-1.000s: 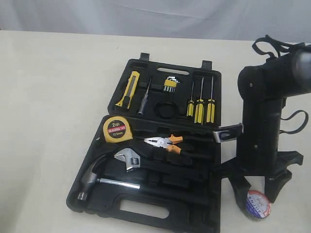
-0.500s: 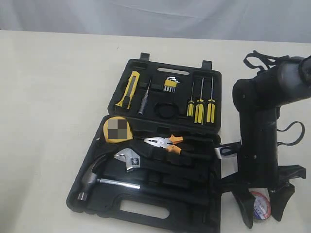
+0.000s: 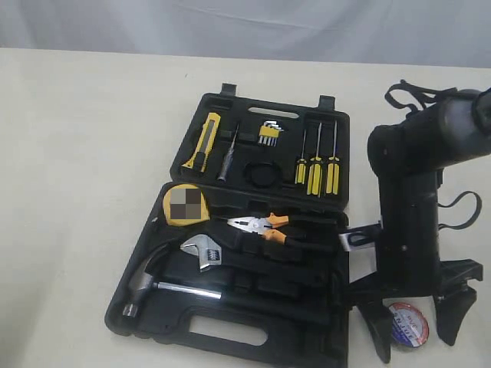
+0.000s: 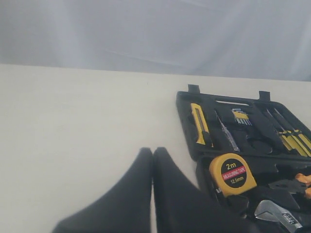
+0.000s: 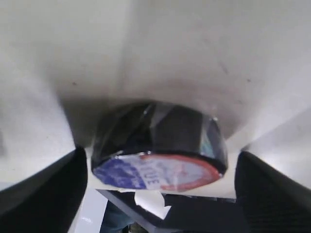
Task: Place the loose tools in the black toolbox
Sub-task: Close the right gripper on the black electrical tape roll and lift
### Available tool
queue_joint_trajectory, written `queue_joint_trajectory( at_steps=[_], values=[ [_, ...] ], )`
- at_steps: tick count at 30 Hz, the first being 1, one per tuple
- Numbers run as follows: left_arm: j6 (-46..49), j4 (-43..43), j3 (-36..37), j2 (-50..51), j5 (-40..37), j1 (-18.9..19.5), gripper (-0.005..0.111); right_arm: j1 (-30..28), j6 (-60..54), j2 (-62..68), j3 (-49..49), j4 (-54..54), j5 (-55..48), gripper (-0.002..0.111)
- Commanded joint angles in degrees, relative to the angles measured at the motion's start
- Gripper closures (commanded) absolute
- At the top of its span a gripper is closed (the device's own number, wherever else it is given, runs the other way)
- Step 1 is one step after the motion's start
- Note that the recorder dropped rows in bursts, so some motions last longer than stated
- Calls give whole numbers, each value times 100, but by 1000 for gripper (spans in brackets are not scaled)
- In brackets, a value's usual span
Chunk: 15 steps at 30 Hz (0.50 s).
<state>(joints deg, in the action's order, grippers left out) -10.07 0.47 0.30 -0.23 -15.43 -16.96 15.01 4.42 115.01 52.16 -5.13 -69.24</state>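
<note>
tape roll (image 3: pixel 406 323), black with a blue-red-white label, lies flat on the table (image 3: pixel 77 153) just beside the right edge of the toolbox (image 3: pixel 299 337), outside it. right gripper (image 3: pixel 414 341) stands over it, one finger on each side. the right wrist view shows clear table between the roll and both fingers, so the jaws are wide open and grip nothing.

what changed: a second ago the fingers stood closer in and partly hid the roll. now they're spread wider and most of the label shows. half a second ago one finger still covered part of the roll. the arm also shifted a bit over that second. the box and its contents haven't moved.

left gripper (image 4: pixel 153 160) hangs over bare table short of the box, fingers pressed together, nothing between them.

inside the open box: tape measure (image 3: pixel 186 205) and pliers (image 3: pixel 265 226) in the near half, knife (image 3: pixel 202 142) in the lid half. so the roll looks like the only loose tool left, task mostly done.

my read: the widening is either a reset before a fresh grasp or a squeeze that didn't hold, can't tell which. next the jaws need to close on the roll's sides, then lift and carry it left. the round recess (image 3: pixel 262 172) in the lid half looks empty and is the likely home. risk: a low flat roll can skid out when pinched.
</note>
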Motion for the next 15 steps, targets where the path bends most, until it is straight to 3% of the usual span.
queue_joint_trajectory(
  at_steps=[1, 5, 11, 15],
  values=[
    [2, -47, -30, 23, -18, -26, 107, 5, 29, 59, -8, 71, 842, 34],
    [2, -47, -30, 23, -18, -26, 107, 5, 29, 59, 73, 71, 907, 34],
    [2, -47, -30, 23, -18, -26, 107, 5, 39, 59, 97, 98, 937, 47],
    [2, -47, -30, 23, -18, -26, 107, 5, 39, 59, 177, 115, 932, 48]
  ],
)
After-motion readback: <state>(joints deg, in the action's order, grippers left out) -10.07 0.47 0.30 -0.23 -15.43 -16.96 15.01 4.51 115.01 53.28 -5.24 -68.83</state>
